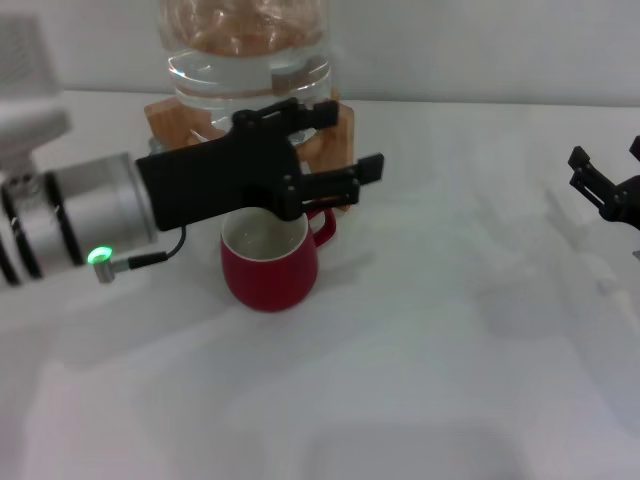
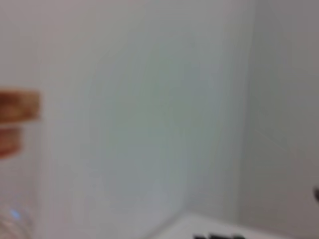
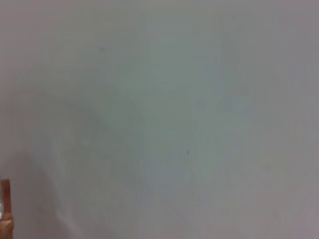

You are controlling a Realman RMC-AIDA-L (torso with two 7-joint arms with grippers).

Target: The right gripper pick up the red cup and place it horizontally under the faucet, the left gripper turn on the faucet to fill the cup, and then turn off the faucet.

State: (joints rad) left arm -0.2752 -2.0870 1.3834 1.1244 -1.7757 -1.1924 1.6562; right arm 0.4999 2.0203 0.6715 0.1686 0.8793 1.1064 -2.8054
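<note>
Red cup (image 1: 268,268) stands upright on the tabletop (image 1: 450,380) in front of the wooden stand (image 1: 335,130), below the water jug (image 1: 250,50). Left claw (image 1: 340,150), fingers spread, reaches over the cup at the tap, which it hides. Right claw (image 1: 607,185) waits well apart. Judged step: working the lever. Next move calls for closing on it.

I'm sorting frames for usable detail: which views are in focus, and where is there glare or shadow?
Head view: mostly sharp; the left gripper and red cup read clearly, highlights glint on the water jug, soft shadows fall on the table. Left wrist view: blurred, only a smeared wooden stand edge. Right wrist view: almost featureless pale surface.
</note>
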